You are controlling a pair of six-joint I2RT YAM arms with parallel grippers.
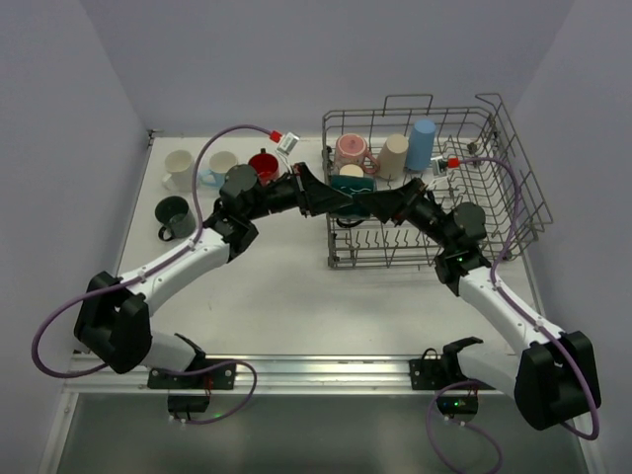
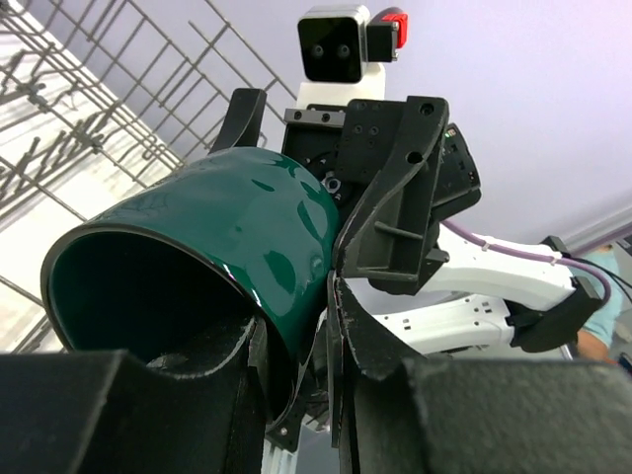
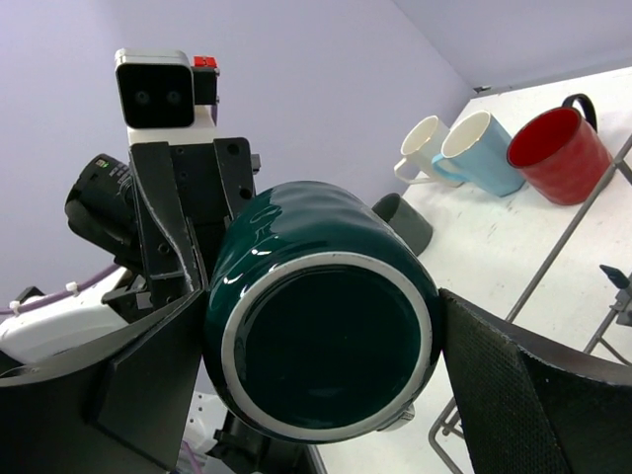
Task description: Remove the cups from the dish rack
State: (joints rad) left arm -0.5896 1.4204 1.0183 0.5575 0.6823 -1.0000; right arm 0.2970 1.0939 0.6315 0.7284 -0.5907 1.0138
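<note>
A dark teal mug (image 1: 352,184) hangs on its side right at the dish rack's (image 1: 518,193) left wall, clear of the table (image 1: 286,296), with both arms meeting on it. The left fingers (image 2: 128,415) come from outside the rack and pinch the mug's wall at the rim, one finger inside the mouth and one outside. The right fingers (image 3: 533,395) reach across from inside the rack and are spread wide on opposite sides of the mug's body, its white-ringed base facing that wrist's camera.

Inside the rack, along its far-left part, stand a speckled pink mug (image 1: 351,149), a beige cup (image 1: 393,155) and a blue tumbler (image 1: 423,144), close together in a row just beyond the held mug.

On the table left of the rack, a red mug (image 1: 264,165) is nearest the rack, then a light blue mug (image 1: 221,164) and a white mug (image 1: 179,164) farther out. A dark grey mug (image 1: 175,216) sits near the white one, nearer the arm bases
</note>
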